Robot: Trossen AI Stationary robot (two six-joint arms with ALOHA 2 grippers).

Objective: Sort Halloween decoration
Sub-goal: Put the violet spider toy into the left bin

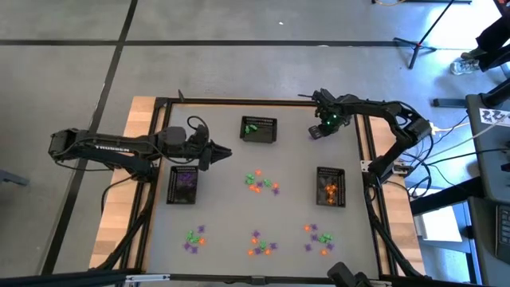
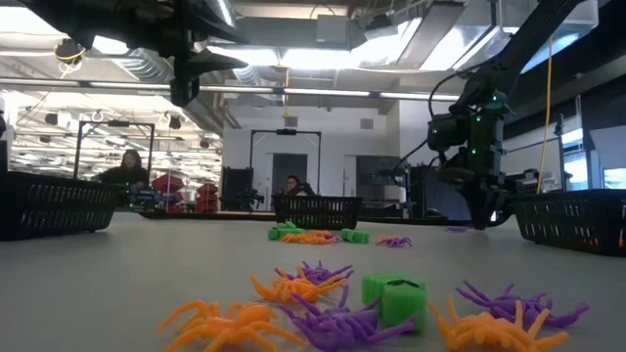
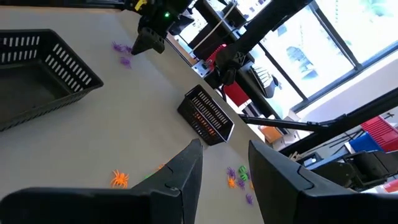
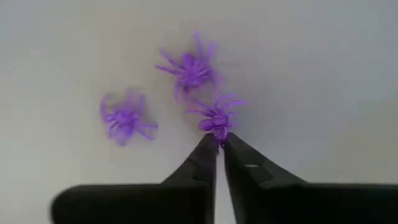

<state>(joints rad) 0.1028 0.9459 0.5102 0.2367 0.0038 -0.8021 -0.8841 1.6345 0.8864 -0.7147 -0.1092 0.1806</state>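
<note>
Right wrist view alone shows right end effector (image 4: 217, 142) clamped on purple spider (image 4: 216, 118); left end effector (image 3: 225, 163) apart

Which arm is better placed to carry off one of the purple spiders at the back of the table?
The right. Its hand is down on the table, shut on the leg of the nearest purple spider. The left hand hangs open in mid-air near the purple basket, far from those spiders.

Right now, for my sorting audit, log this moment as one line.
right gripper: jaws shut on purple spider | left gripper: jaws open, empty, above table
</note>
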